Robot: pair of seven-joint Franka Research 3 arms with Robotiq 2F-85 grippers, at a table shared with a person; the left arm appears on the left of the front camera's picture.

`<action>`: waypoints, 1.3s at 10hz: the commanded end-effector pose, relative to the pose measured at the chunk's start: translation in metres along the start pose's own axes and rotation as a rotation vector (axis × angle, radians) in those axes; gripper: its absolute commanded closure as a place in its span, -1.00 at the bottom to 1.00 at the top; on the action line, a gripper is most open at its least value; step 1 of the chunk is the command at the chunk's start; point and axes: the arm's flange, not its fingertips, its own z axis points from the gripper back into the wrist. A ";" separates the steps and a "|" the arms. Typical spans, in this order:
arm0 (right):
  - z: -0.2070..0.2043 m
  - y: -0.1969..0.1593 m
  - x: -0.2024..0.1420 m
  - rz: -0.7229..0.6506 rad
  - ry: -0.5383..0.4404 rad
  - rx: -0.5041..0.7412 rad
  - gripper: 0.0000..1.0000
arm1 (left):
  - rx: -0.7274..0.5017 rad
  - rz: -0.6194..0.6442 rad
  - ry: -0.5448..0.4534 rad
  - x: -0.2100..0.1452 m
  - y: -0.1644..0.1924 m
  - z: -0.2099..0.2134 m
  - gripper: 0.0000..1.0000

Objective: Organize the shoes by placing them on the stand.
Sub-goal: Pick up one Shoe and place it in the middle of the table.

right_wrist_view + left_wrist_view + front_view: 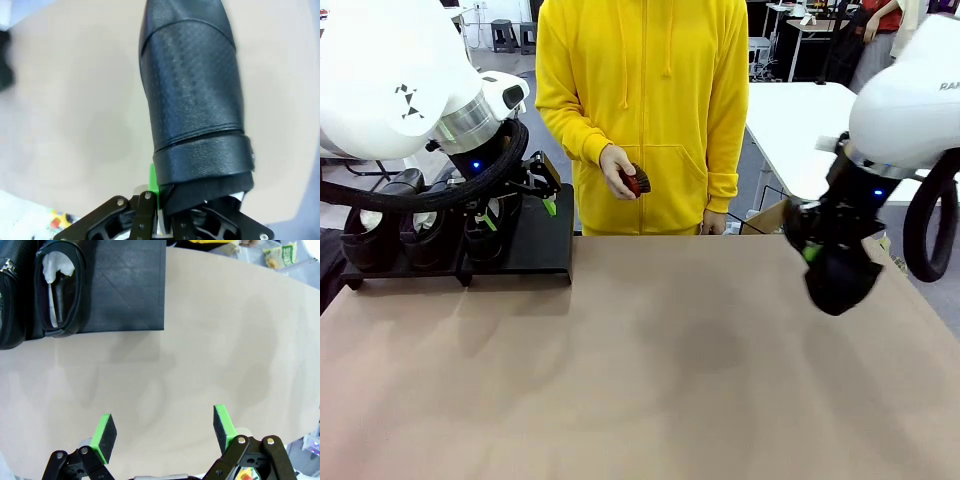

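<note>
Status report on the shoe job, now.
Left gripper open, empty. Right gripper shut on shoe, lifted off table. Stand has free space. Path clear.

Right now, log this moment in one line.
left gripper open, empty, by stand | right gripper shut on shoe, above table | three shoes on stand

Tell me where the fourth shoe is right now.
The fourth shoe is clamped in the right pincer, hanging above the brown tabletop at the front view's right, far from the stand at the left.
</note>
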 end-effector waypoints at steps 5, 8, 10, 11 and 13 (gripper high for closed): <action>-0.047 0.130 -0.063 0.065 0.072 -0.022 1.00 | 0.014 -0.004 -0.003 0.001 0.001 0.002 -1.00; -0.060 0.131 -0.082 0.062 0.105 -0.017 1.00 | 0.014 -0.004 -0.003 0.001 0.001 0.002 -1.00; -0.086 0.112 -0.068 -0.039 0.215 0.071 1.00 | 0.014 -0.004 -0.003 0.001 0.001 0.002 -1.00; -0.094 0.122 -0.073 -0.034 0.218 0.096 1.00 | 0.014 -0.004 -0.003 0.001 0.001 0.002 -1.00; -0.116 0.148 -0.079 -0.017 0.209 0.105 1.00 | 0.014 -0.004 -0.003 0.001 0.001 0.002 -1.00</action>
